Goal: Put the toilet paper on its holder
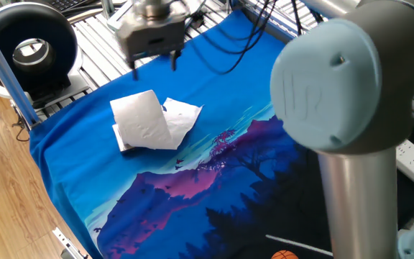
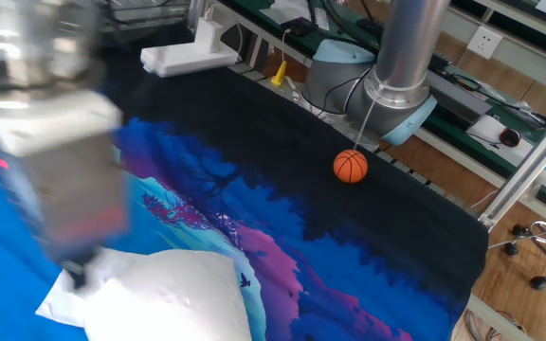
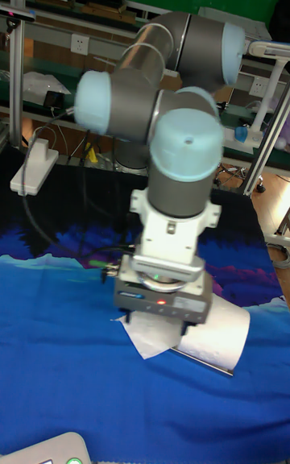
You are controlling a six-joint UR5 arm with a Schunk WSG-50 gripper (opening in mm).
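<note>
Gripper clear, roll on its holder

The grey two-finger gripper (image 1: 154, 59) hangs spread and empty above the blue printed cloth (image 1: 221, 129); the soft white embossed paper roll (image 1: 144, 121) lies on the flat silver metal holder (image 3: 211, 365), so only retreat seems left.

tool (image 3: 161, 324) above toilet paper (image 3: 216, 333) on blue cloth (image 3: 56, 383)

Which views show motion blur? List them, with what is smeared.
One fixed view: the grey two-finger gripper is smeared, the white toilet paper roll sharp. The other fixed view: the gripper body is heavily streaked, the small orange basketball crisp. Tall fixed view: the gripper and arm are smeared.
</note>
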